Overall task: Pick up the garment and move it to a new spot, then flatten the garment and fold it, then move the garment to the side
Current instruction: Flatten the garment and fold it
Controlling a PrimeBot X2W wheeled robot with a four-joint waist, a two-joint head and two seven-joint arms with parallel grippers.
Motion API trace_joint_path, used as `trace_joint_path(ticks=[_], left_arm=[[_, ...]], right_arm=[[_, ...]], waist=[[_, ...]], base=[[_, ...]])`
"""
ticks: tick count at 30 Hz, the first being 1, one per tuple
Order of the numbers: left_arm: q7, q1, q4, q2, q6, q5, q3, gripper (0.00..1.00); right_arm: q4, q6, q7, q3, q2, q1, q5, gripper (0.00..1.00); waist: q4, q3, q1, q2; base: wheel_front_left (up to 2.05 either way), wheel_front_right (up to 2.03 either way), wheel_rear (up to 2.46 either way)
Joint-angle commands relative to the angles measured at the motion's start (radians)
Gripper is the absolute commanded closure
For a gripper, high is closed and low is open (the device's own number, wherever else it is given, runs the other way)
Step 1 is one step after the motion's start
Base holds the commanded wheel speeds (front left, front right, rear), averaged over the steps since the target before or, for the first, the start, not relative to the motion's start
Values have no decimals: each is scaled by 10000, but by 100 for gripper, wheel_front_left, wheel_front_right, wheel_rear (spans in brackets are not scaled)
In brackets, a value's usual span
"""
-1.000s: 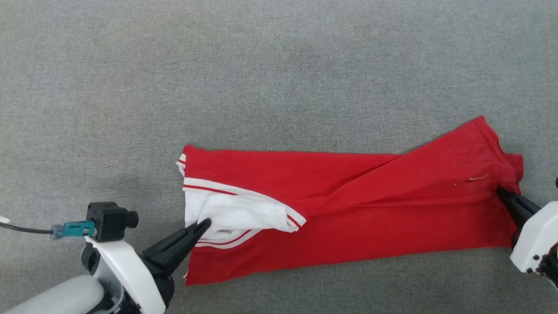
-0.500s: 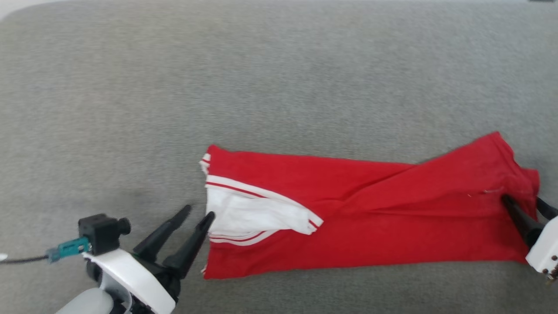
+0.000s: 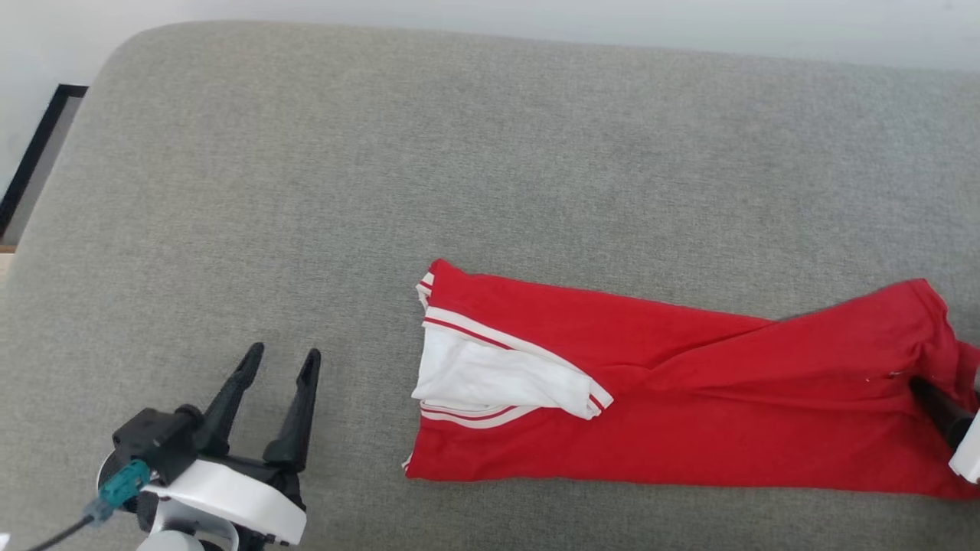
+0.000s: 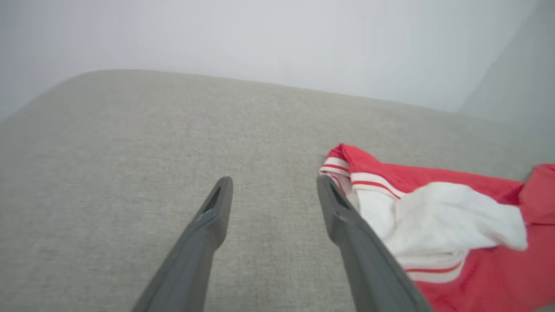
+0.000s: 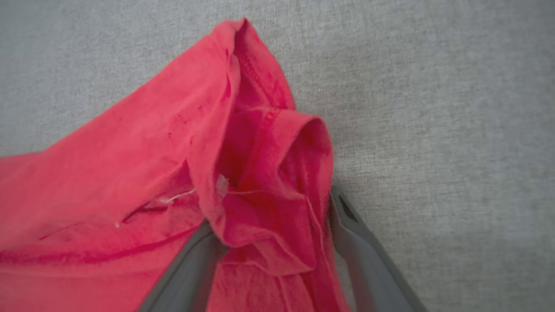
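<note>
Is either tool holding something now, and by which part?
Nothing is held. The left tool is open, apart from the garment; the right tool is open, bunched cloth lying loose between its fingers.

An indoor room is being shown, plain and sparsely furnished. A broad padded surface (image 3: pixel 230 191), covered in coarse grey woven cloth and with a rounded corner and a soft edge, is being used as the work area. It is being read as a sofa seat, a mattress or an upholstered bench. Behind it a bare pale wall (image 3: pixel 536 15) is being seen, and at the left a thin dark frame (image 3: pixel 32 153) is being glimpsed. A red shirt (image 3: pixel 689 398) is being supported by the padding. Whether a home or a test room is being shown cannot be told.
</note>
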Motion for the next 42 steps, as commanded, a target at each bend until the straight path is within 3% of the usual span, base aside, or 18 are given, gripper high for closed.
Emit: trace_joint_path(ticks=[1,3,4,5,6,8,17,29,36,42], left_arm=[[-43,175,-122,-172,9,292,263,0],[-43,303,-365,-406,9,993,681,0],[-43,392,-459,-567,9,1191,832,0],[-43,454,-567,-643,9,1432,961,0],[-43,505,-644,-715,9,1641,1095,0],[-43,603,-753,-907,9,1824,1214,0],[-44,633,-981,-929,9,1986,1412,0],[-44,590,-1434,-1004,9,1763,1501,0],[-44,656,-1414,-1095,9,1606,1564,0],[-44,619,-1284,-1181,9,1550,1474,0]], right_arm=[[258,7,199,182,251,53,73,0],[390,7,302,201,316,9,53,0],[444,12,354,245,349,-2,54,6],[482,18,374,272,378,2,54,25],[500,18,387,278,399,-5,72,55],[515,16,283,208,405,-49,111,100],[215,-11,-233,-651,-3,-337,50,100],[-266,4,-646,-3185,-736,-483,-638,100],[-2287,4,133,-1811,-228,167,-657,100],[-4122,2,730,511,441,550,-761,100]], waist=[[58,-50,0,-1],[91,-79,0,-1],[100,-90,0,-1],[108,-103,0,-1],[117,-113,0,-1],[117,-129,0,-1],[-125,-107,0,-1],[-527,-102,0,-1],[-622,-238,0,-1],[-612,-236,0,-1]], base=[[0,0,0],[0,0,0],[0,0,0],[0,0,0],[0,0,0],[0,0,0],[0,0,0],[0,0,0],[0,0,0],[0,0,0]])
